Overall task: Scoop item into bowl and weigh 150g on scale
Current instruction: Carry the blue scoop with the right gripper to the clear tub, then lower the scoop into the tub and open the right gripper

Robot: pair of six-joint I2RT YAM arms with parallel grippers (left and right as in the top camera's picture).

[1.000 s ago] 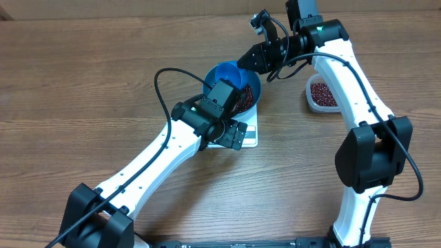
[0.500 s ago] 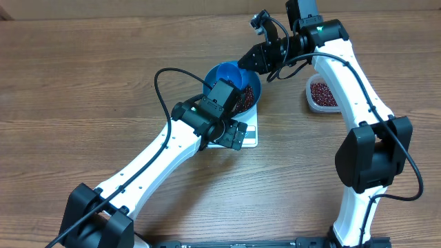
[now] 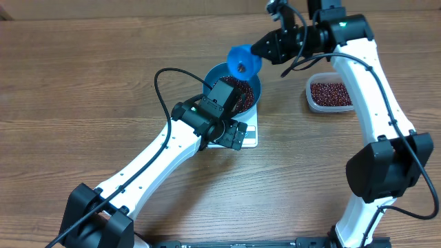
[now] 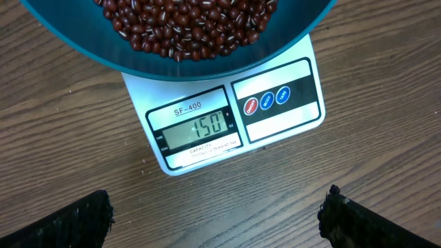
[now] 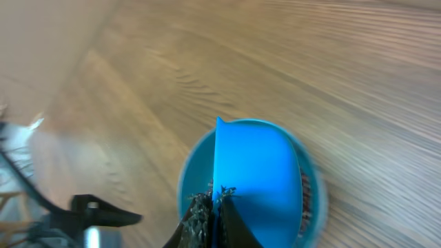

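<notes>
One left gripper (image 4: 217,213) seen over scale front, fingers spread wide, nothing grasped. One bowl (image 3: 227,74) set on one scale (image 4: 234,114); display reads 150. Beans (image 4: 193,24) heaped inside bowl. One scoop (image 3: 244,60) gripped above bowl rim by right gripper (image 3: 265,49), fingers clenched on handle. One tub (image 3: 331,94) of beans well right. Wood-grain table (image 3: 83,83).

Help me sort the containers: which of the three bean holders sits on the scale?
The large round bright blue bowl of beans; the clear plastic tub rests on the table, and the small blue scoop is held aloft.
</notes>
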